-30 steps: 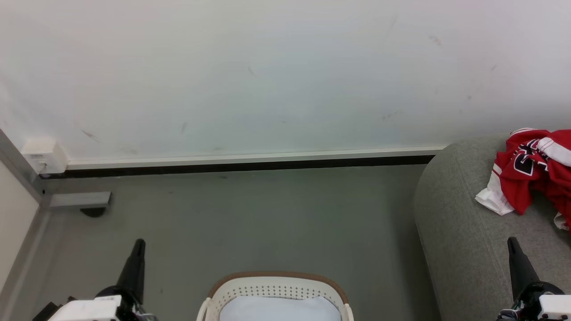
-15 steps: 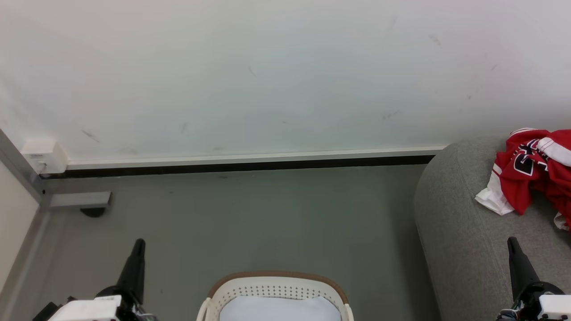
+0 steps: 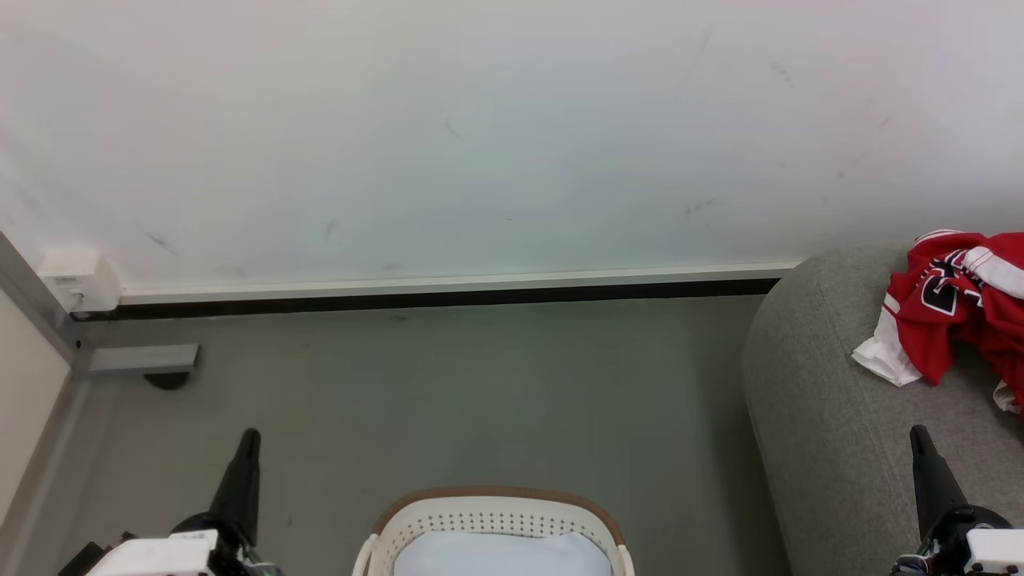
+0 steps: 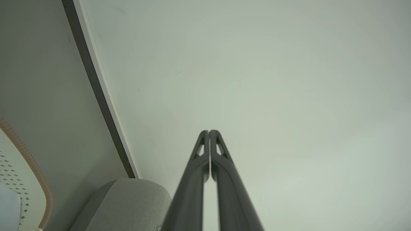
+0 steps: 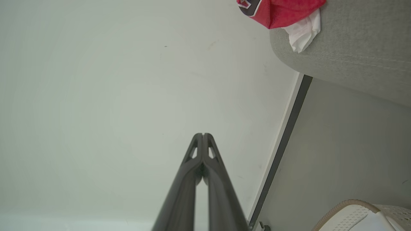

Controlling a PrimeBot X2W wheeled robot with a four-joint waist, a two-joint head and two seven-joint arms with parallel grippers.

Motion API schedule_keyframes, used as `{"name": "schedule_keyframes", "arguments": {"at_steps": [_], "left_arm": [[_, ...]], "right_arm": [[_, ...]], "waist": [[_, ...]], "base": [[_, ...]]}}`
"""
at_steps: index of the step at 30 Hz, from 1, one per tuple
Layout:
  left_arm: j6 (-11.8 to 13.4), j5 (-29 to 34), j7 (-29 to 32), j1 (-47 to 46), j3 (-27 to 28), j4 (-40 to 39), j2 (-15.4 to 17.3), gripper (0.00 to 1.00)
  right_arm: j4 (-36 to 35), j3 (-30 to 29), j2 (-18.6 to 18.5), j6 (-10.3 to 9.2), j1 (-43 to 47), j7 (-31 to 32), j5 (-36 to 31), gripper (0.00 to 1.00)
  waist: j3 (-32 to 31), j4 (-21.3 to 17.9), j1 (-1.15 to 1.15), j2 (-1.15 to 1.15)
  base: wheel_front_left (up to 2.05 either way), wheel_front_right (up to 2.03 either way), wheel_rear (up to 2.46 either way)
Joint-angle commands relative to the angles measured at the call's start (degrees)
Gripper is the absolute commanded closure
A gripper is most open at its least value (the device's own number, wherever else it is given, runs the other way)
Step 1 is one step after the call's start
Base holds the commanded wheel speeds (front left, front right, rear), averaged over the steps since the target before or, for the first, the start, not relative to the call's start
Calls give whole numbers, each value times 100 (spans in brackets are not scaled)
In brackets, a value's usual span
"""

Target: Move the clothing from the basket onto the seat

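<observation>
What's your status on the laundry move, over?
Shut and empty: left gripper, right gripper. Red clothing lying on seat. Visible part of basket: white lining, no red. Nothing seen in the way.

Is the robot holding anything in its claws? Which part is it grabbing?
Nothing. The left gripper and the right gripper are both shut, with nothing between their fingers. The red jersey lies on the sofa, apart from both.

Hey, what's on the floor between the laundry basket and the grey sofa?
Nothing. In the head view, the strip of grey floor between the laundry basket and the grey sofa is bare.
</observation>
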Motion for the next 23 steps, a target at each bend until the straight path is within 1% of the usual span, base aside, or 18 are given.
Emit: {"name": "schedule_keyframes", "arguments": {"at_steps": [1, 23], "left_arm": [[-13, -80, 18, -48, 13, -4, 10, 100], [-13, -80, 18, -48, 13, -4, 10, 100]], "right_arm": [[13, -26, 4, -12, -71, 20, -45, 100], [14, -27, 5, -12, -71, 22, -41, 100]], "waist": [[0, 0, 0, 0], [0, 0, 0, 0]], "base": [[0, 0, 0], [0, 0, 0]]}}
